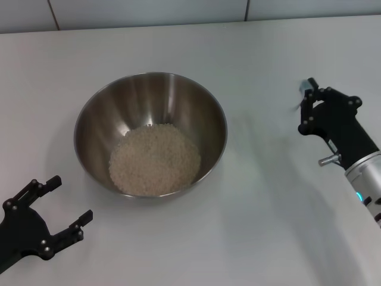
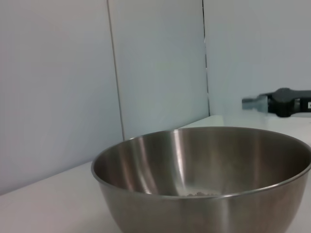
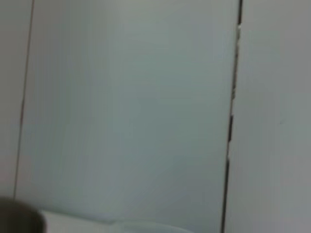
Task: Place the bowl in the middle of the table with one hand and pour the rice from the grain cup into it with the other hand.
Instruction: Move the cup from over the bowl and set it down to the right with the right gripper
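Bowl (image 1: 89, 119) of rice (image 1: 155, 159) beyond spread-fingered left gripper (image 1: 52, 210); right gripper (image 1: 306, 101) well apart, grip indiscernible.

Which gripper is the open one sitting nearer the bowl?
The left gripper, at the table's near left corner: its fingers are spread wide and empty, just off the bowl holding the rice. The right gripper is farther off.

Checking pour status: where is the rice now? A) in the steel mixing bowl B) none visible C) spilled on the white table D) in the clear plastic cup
A: the off-white rice grains lie heaped on the floor of the large round stainless-steel bowl; the head view shows no grains on the white table around it.
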`<state>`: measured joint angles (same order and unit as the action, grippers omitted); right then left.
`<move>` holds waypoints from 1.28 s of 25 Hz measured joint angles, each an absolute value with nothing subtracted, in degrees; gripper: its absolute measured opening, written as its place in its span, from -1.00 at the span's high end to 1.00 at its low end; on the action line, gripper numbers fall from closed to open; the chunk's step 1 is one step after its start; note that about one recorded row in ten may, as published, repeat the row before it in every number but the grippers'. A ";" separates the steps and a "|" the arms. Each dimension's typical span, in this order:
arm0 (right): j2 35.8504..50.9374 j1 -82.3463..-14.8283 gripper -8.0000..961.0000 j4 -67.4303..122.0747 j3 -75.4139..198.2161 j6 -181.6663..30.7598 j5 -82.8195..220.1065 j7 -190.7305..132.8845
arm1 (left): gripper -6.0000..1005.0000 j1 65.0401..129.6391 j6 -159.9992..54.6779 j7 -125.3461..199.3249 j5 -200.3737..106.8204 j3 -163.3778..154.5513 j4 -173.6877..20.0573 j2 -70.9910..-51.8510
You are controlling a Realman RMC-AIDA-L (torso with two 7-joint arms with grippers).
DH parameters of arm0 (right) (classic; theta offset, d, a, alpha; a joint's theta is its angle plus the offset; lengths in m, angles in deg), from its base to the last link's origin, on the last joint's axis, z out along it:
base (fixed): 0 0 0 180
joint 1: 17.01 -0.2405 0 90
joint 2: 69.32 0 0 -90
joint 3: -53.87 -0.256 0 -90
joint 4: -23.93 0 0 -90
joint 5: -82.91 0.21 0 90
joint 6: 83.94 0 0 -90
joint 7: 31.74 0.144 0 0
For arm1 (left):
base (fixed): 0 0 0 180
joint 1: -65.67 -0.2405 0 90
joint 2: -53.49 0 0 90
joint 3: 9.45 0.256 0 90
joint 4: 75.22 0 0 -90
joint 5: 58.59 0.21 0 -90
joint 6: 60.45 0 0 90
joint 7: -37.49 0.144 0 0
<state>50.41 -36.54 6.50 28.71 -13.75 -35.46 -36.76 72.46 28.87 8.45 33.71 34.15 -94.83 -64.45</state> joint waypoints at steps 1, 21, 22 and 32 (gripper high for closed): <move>50.42 -36.81 0.85 6.81 29.24 -14.58 -35.46 -36.76 | -0.73 72.50 28.87 8.46 33.71 34.15 -94.81 -64.45; 50.45 -40.36 0.82 6.74 34.50 -21.95 -35.00 -36.49 | -0.73 72.56 28.84 8.34 33.69 34.57 -94.55 -64.54; 50.45 -40.36 0.82 6.74 34.50 -21.95 -35.00 -36.49 | -0.73 72.56 28.84 8.34 33.69 34.57 -94.55 -64.54; 50.18 -39.16 0.41 6.16 34.92 -22.13 -35.06 -36.44 | -0.73 72.61 28.84 8.25 33.69 34.51 -94.62 -64.54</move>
<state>50.18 -39.16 6.16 34.92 -22.13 -35.06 -36.44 72.61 28.84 8.25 33.69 34.51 -94.62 -64.54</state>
